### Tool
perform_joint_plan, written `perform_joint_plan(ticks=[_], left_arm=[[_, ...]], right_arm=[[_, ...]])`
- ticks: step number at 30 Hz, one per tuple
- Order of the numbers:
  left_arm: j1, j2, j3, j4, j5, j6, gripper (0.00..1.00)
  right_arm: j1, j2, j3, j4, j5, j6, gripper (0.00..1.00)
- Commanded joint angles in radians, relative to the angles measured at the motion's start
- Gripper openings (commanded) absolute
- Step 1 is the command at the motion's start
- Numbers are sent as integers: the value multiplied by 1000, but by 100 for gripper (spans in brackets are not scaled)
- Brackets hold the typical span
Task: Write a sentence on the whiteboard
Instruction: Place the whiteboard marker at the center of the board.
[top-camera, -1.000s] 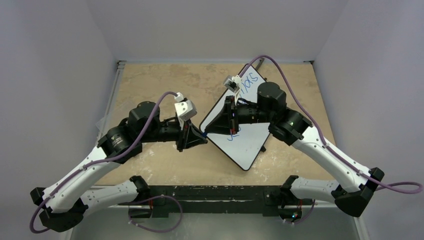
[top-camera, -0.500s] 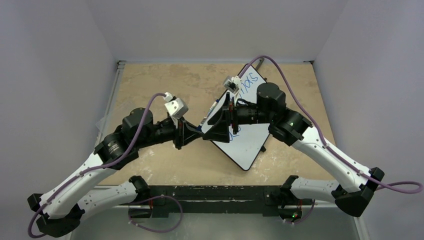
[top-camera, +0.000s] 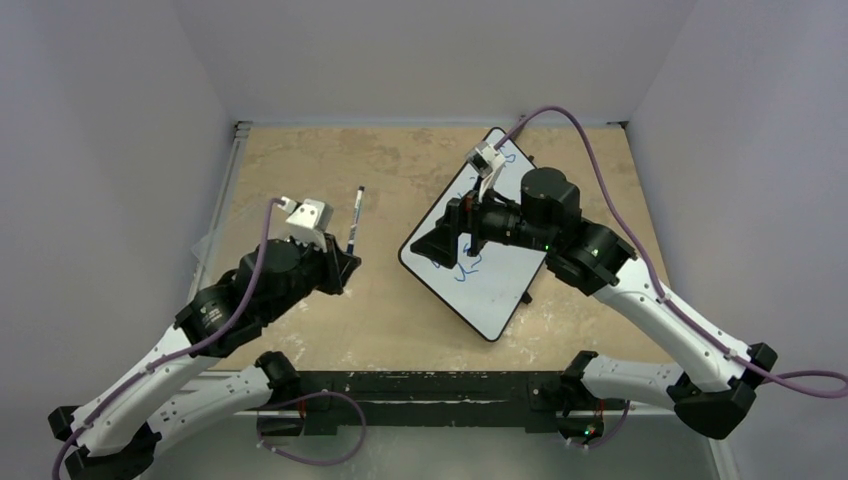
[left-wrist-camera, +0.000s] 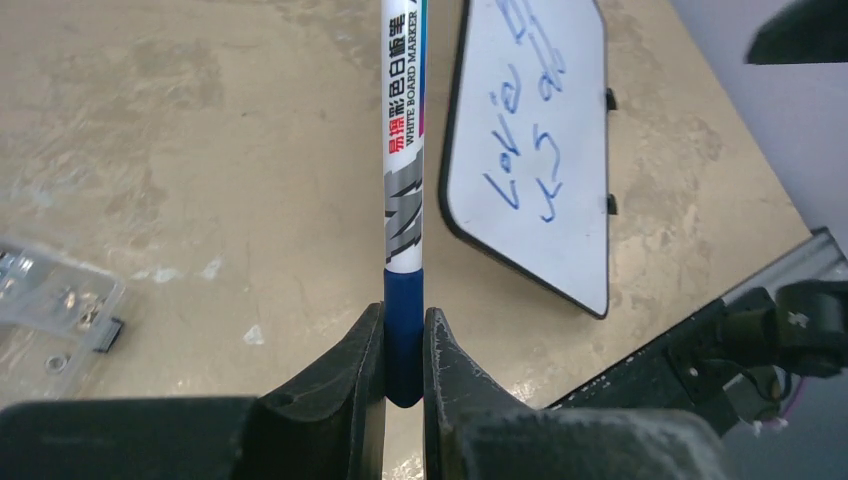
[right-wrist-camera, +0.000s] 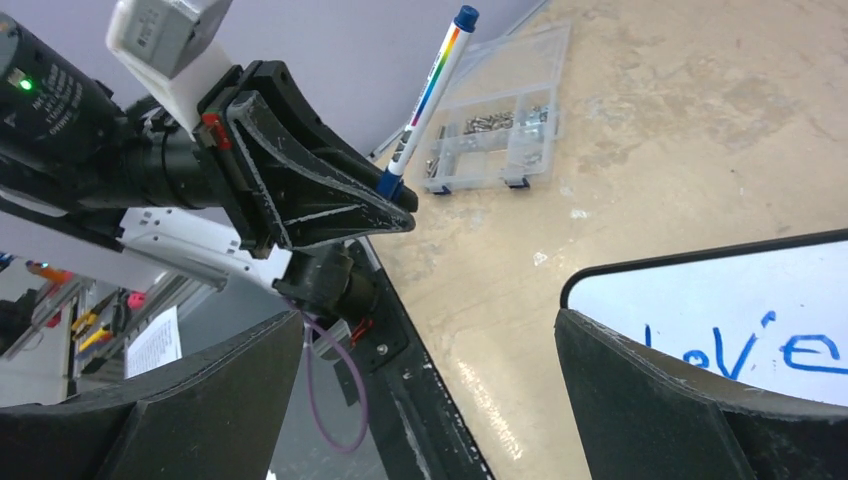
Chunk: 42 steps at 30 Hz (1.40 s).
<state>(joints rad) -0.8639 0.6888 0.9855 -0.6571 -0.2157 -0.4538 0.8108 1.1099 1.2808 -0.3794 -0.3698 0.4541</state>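
A whiteboard marker (left-wrist-camera: 405, 150) with a white printed barrel and blue ends stands upright in my left gripper (left-wrist-camera: 404, 340), which is shut on its lower blue end. From above, the marker (top-camera: 354, 218) and left gripper (top-camera: 345, 262) are over the bare table, left of the whiteboard (top-camera: 495, 290). The whiteboard lies turned diagonally. The sentence (left-wrist-camera: 520, 160) shows as blue words in two lines, the first reading "love" (right-wrist-camera: 770, 350). My right gripper (right-wrist-camera: 430, 400) is wide open and empty above the board's left corner (top-camera: 440, 245).
A clear plastic parts box (right-wrist-camera: 495, 120) with small hardware sits at the table's left edge (left-wrist-camera: 50, 300). The black base rail (top-camera: 420, 385) runs along the near edge. Grey walls close in the table on three sides.
The two grippers met at the marker beside the board. My right gripper opened and let go. My left arm then drew back to the left with the marker.
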Motion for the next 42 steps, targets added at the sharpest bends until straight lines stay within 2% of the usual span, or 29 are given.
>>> perform_joint_plan(ticks=[1,5,14,22,29,36,42], left_arm=[[6,-40,-60,-110,-206,-178,0],[6,-33,-176,-112,-232,-276,0],[5,33,-425,107,-197,-393,0],[24,217,-515,258,-152,-435,0],[45,281,-565,345,-102,-443,0],[84,296,-621,407,-51,-441,14],[85,285,-623,375,-74,-436,48]], right_arm=[[1,-22,36,1,88,-22,99],[1,-30,23,1,128,-19,99],[1,-48,-9,-22,217,-24,99],[1,-56,-23,-38,237,-35,99],[1,-56,-38,-35,246,-35,99],[1,-44,-38,-29,245,-40,99],[1,-28,-32,-28,246,-46,99]])
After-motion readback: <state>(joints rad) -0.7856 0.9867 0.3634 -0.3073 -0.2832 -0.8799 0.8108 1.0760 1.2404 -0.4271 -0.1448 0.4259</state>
